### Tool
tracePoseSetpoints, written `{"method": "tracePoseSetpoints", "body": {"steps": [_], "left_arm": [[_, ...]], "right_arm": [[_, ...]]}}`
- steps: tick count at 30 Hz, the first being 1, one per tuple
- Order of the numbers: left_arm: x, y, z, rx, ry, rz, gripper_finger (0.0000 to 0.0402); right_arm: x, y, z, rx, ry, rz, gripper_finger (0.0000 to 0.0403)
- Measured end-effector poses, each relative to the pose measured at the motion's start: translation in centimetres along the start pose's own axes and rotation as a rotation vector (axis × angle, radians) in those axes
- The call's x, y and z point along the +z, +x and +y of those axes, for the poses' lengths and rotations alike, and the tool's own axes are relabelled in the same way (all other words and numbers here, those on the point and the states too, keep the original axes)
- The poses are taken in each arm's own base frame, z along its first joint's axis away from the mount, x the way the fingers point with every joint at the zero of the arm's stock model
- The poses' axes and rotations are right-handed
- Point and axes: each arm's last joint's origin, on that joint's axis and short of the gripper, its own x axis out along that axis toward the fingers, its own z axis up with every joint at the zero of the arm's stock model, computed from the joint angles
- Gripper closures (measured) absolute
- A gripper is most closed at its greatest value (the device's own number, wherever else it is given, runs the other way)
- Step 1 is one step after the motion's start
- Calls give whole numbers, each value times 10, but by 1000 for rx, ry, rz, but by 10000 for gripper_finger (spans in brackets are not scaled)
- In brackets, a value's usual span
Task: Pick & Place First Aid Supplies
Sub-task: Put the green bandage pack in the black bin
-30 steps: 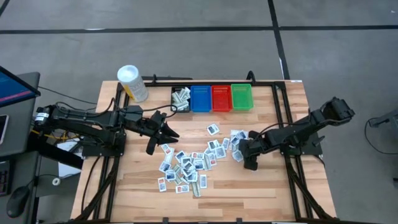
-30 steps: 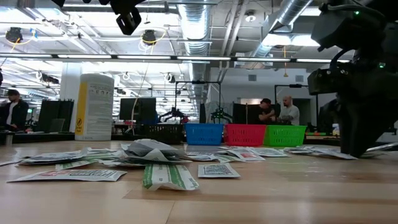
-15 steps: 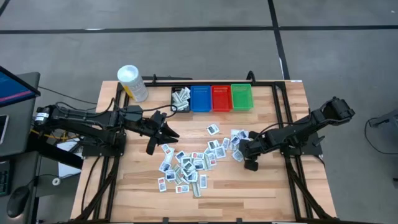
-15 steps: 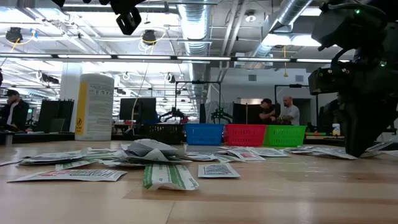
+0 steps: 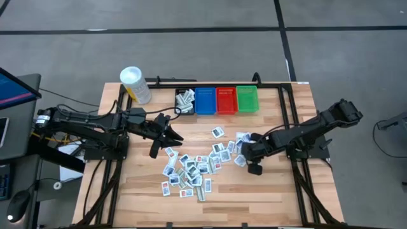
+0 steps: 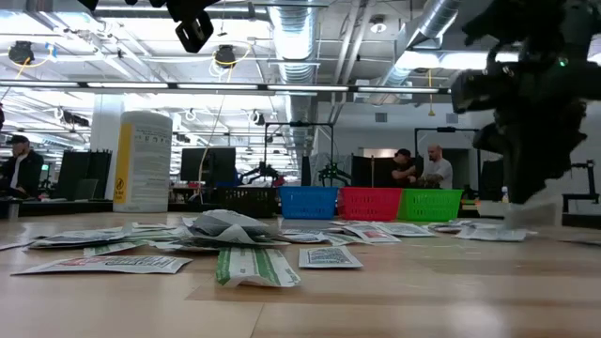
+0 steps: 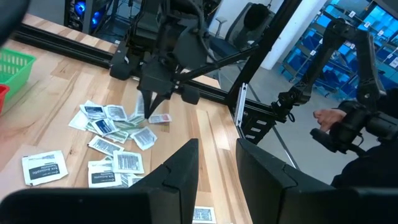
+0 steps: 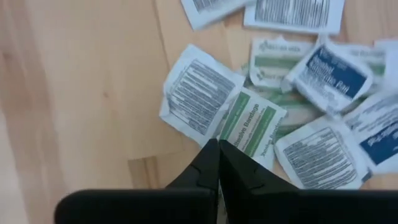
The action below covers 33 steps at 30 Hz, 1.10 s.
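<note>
**Right arm pinches a packet at the edge of the pile**

The first aid supplies lie scattered over the middle of the table, centre of the high view, with a few already in the black bin at upper centre, left of the blue bin, red bin and green bin. The right gripper, right of centre, has its fingers pressed together on the green-striped packet, which the right wrist view shows tucked into their tips. The left gripper hovers left of centre above the pile, fingers a little apart and holding nothing.

The step in hand looks like lifting this one packet clear. It probably wants a straight, slow rise, since the grip is only on a thin edge and the neighbouring packets overlap it. Check that only one comes up before swinging toward the bins; which bin suits it I cannot tell.
</note>
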Motion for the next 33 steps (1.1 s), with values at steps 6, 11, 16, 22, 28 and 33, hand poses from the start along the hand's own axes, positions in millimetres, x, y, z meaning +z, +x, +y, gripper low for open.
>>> {"method": "tracePoseSetpoints", "body": {"steps": [6, 11, 16, 22, 28, 33], "left_arm": [[0, 0, 1, 30, 2, -11, 294], [2, 0, 2, 85, 46, -37, 294], [3, 0, 2, 93, 69, -51, 294], [9, 7, 4, 97, 185, -121, 294], [11, 22, 25, 9, 217, -129, 294], [7, 37, 48, 45, 145, -127, 294]], "right_arm": [[12, -12, 5, 12, -33, -32, 402], [21, -20, 9, 25, -46, -68, 402], [25, -23, 10, 31, -50, -82, 402], [37, -33, 14, 56, -106, -153, 403], [51, -45, 15, -10, -166, -240, 403], [58, -51, 11, -38, -155, -271, 403]]}}
